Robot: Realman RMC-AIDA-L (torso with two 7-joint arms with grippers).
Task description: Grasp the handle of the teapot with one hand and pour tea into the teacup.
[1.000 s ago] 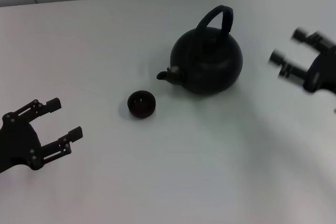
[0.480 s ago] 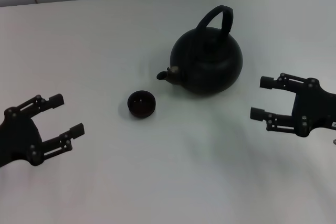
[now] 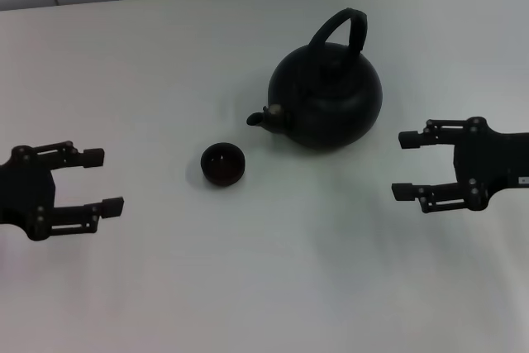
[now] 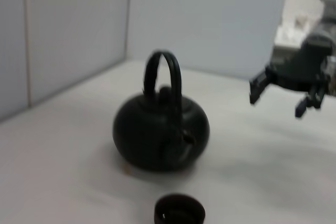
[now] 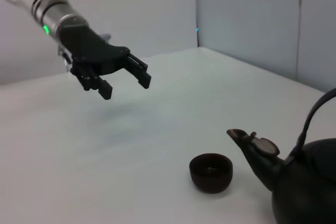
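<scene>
On the white table [image 3: 165, 287] sits the teapot [image 3: 326, 97], its handle [image 3: 340, 26] upright and spout toward the teacup [image 3: 222, 164] just beside. Right gripper [image 3: 402, 165] and left gripper [image 3: 103, 180] hover well apart, fingers spread, empty.

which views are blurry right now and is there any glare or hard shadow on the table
Head view: sharp; only soft, faint shadows under the teapot and teacup, no glare on the table. Left wrist view: soft all over; the teapot, teacup and right gripper look smeared. Right wrist view: fairly crisp, with a faint shadow below the left gripper.
</scene>
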